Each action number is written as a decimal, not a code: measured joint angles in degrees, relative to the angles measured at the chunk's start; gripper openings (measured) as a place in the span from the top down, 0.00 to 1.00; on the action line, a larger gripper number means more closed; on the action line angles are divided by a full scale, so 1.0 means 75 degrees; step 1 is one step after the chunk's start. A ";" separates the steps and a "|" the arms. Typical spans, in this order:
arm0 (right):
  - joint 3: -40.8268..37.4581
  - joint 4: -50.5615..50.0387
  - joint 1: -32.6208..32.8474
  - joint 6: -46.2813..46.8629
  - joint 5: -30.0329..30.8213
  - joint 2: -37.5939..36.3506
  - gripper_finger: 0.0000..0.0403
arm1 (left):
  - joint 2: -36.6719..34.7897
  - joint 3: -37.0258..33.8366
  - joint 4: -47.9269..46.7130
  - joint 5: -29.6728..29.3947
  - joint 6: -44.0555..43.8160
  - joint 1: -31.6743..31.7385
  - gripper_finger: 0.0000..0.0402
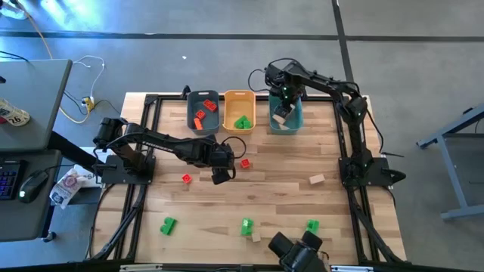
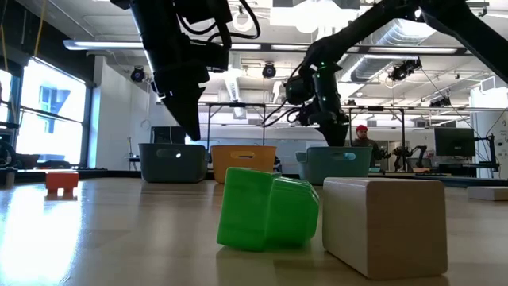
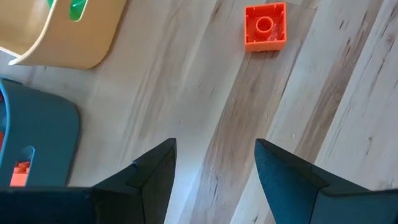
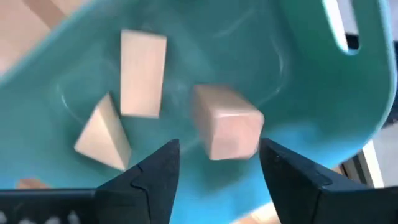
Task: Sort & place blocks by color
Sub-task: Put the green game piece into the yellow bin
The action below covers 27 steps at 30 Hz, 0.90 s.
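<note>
On the worktop (image 1: pixel 287 189), going left to right, a green block (image 1: pixel 168 224) lies at about eight o'clock and a small red block (image 1: pixel 187 178) sits just left of the left pincer (image 1: pixel 220 177), which hangs over bare wood near the middle, fingers apart and empty. A second red block (image 1: pixel 245 163) lies just beyond it, toward one o'clock of that pincer. Along the twelve o'clock edge stand the blue-grey bin (image 1: pixel 203 113) with red blocks (image 1: pixel 204 115) inside, the orange-yellow bin (image 1: pixel 240 110) holding green blocks (image 1: pixel 242 122), and the teal bin (image 1: pixel 293 119), largely hidden from above by the right arm. The right pincer (image 4: pixel 217 163) is poised over the teal bin, fingers apart; a tan cube (image 4: pixel 226 123) just below it looks blurred, perhaps not at rest, beside a tan bar (image 4: pixel 143 73) and a tan wedge (image 4: pixel 104 134). At six o'clock a green block (image 1: pixel 246 226) touches a pale block; another green block (image 1: pixel 312 225) and a tan block (image 1: pixel 316 179) lie further right.
</note>
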 joint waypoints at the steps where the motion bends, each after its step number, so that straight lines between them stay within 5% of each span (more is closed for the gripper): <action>1: 0.0000 -0.0133 0.0009 0.0033 0.0014 0.0000 0.47 | 0.0000 0.0000 0.0000 0.0000 0.0000 0.0000 0.50; 27: 0.0000 -0.0369 0.1090 0.0333 -0.0950 -0.1912 0.45 | 0.0000 0.0000 -0.0032 0.0002 -0.0017 0.0001 0.50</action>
